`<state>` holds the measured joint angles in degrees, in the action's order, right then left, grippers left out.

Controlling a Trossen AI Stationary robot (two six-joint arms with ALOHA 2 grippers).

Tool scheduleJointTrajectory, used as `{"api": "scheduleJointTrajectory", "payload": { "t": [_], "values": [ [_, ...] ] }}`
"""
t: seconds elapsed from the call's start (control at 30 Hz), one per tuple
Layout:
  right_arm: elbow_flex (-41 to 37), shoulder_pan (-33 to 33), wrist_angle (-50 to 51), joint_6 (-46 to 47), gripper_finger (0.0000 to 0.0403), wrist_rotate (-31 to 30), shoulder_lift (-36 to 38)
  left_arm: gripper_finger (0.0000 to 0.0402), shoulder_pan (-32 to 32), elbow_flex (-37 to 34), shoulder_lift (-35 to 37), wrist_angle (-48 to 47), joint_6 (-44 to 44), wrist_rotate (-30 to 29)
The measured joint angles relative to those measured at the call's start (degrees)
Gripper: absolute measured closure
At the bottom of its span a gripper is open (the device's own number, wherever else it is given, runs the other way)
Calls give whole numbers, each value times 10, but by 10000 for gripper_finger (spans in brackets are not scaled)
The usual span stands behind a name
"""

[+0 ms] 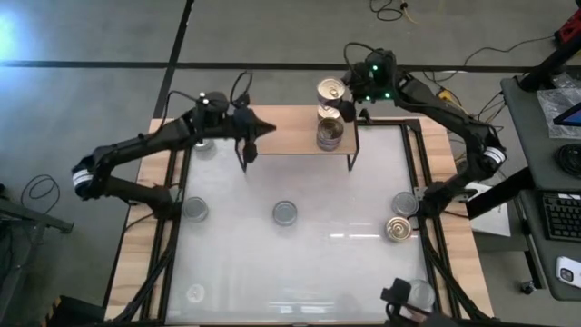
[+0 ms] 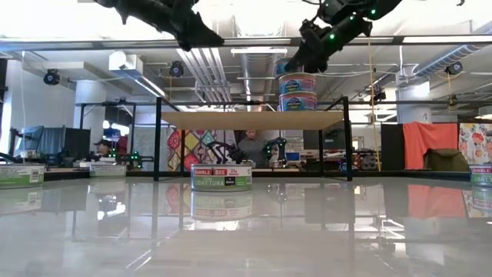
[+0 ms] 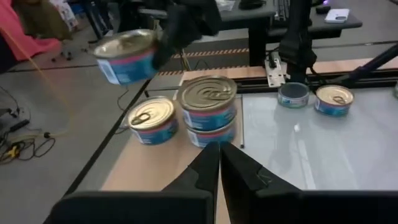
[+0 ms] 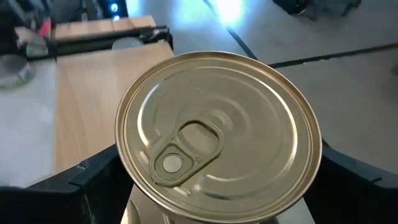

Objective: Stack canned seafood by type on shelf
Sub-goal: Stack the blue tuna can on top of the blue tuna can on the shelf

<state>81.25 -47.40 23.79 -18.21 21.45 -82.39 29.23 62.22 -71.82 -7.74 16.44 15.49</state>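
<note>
Two round gold-lidded tins (image 3: 208, 109) stacked on wood shelf (image 1: 290, 136) | right fingers (image 1: 338, 98) clasp ring-pull tin (image 4: 217, 152) | left fingers (image 1: 263, 130) closed, seemingly empty

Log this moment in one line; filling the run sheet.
right gripper: holding gold-top can above shelf | left gripper: shut, empty
</note>
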Motion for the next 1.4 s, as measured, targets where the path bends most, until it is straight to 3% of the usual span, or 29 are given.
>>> {"api": "scheduleJointTrajectory", "payload": {
  "t": [0.17,0.4,0.63,0.9,1.1,1.4],
  "values": [
    [0,-12,-1,-45,37,0,-9,401,33,0,-32,37,28,36],
    [0,-35,0,-55,37,16,-41,401,45,0,-82,122,25,53],
    [-2,-43,3,-72,37,18,-69,401,69,0,-106,143,24,53],
    [-3,-51,0,-84,37,70,-67,401,78,2,-132,187,24,73],
    [-4,-52,14,-91,36,75,-67,401,79,61,-181,180,21,92],
    [-4,-52,47,-105,35,88,-67,401,80,214,-317,164,10,96]
  ]
}}
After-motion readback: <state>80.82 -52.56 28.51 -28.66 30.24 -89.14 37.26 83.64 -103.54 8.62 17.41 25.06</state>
